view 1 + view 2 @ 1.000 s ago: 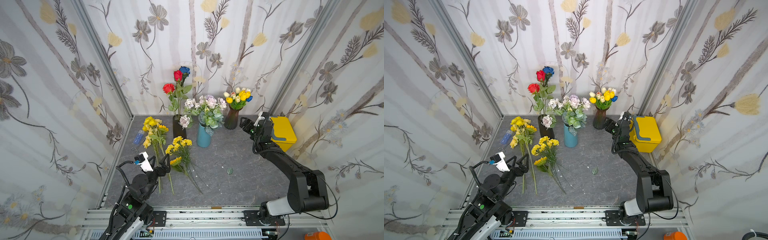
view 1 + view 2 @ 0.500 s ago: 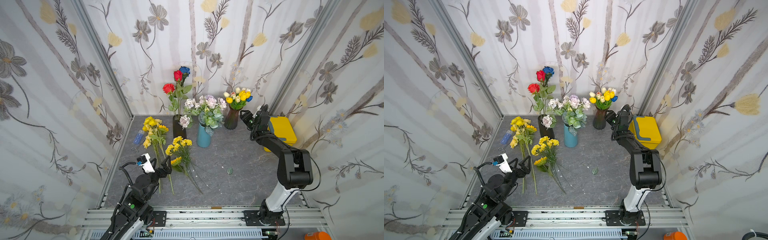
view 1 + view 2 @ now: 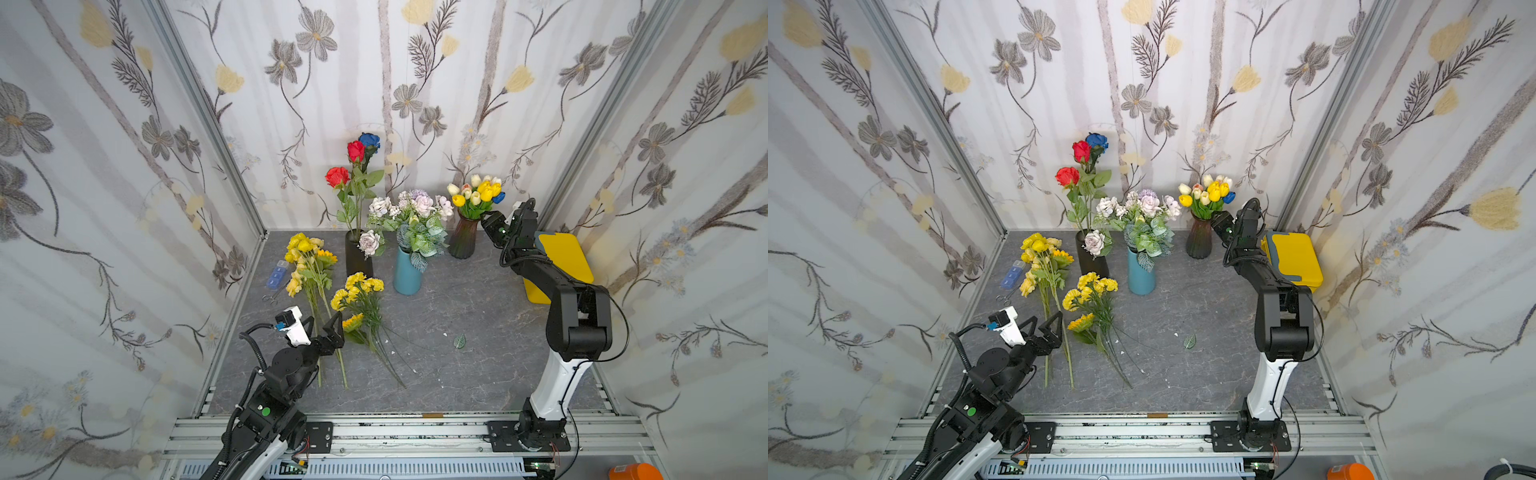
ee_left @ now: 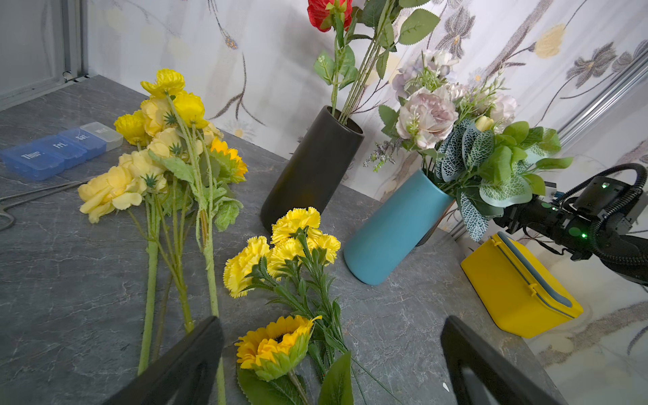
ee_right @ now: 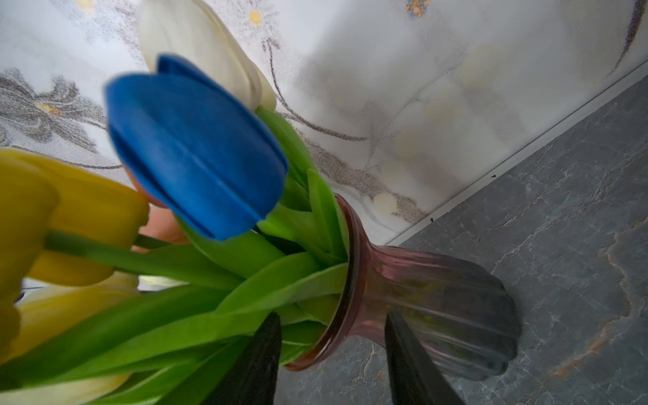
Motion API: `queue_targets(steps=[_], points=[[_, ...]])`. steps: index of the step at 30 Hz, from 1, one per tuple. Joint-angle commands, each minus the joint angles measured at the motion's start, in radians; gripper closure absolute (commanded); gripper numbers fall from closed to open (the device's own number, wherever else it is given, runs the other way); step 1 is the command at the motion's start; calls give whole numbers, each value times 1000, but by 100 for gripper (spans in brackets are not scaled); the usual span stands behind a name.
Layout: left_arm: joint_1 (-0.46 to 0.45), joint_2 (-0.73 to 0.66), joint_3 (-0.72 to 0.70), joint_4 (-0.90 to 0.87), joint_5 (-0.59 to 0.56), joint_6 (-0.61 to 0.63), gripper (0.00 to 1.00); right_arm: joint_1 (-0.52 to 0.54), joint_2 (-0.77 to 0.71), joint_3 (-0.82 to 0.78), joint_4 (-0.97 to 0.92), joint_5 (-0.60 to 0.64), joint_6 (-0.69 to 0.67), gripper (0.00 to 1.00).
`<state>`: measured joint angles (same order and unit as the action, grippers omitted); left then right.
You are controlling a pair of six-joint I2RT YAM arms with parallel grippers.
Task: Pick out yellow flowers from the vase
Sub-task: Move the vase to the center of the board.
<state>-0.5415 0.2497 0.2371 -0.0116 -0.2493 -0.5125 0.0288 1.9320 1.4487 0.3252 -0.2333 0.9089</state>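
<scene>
The right fingers (image 5: pixel 256 361) are straddling the neck of the plum vase (image 5: pixel 420 280) at the worktop's (image 3: pixel 478 311) one o'clock, probably going for the yellow tulips (image 3: pixel 484 193) standing in it; whether they are gripping, I cannot tell. The left fingers (image 4: pixel 196 354) are hanging spread and empty over picked yellow flowers (image 3: pixel 307 253) lying at ten o'clock. A blue pill box (image 4: pixel 59 147) is reading "Thur", "Fri", "Sat".

Your left arm (image 3: pixel 291 368) and right arm (image 3: pixel 577 309): black links, white lower segments, ribbed black cables, green lights.
</scene>
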Motion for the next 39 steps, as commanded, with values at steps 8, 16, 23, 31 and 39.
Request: queue_targets(steps=[8,16,23,31,39], points=[[0,1,6,24,-7,9,0,-3,61,153,-209,-34,-60,59],[0,-3,6,17,-7,5,0,-6,124,308,-393,-24,-159,66],[0,-9,4,12,-11,3,0,-15,180,435,-553,-11,-258,72],[0,-12,3,10,-13,3,0,-16,227,530,-648,-18,-317,80],[1,-19,2,2,-21,4,0,-14,284,643,-736,-8,-363,86]])
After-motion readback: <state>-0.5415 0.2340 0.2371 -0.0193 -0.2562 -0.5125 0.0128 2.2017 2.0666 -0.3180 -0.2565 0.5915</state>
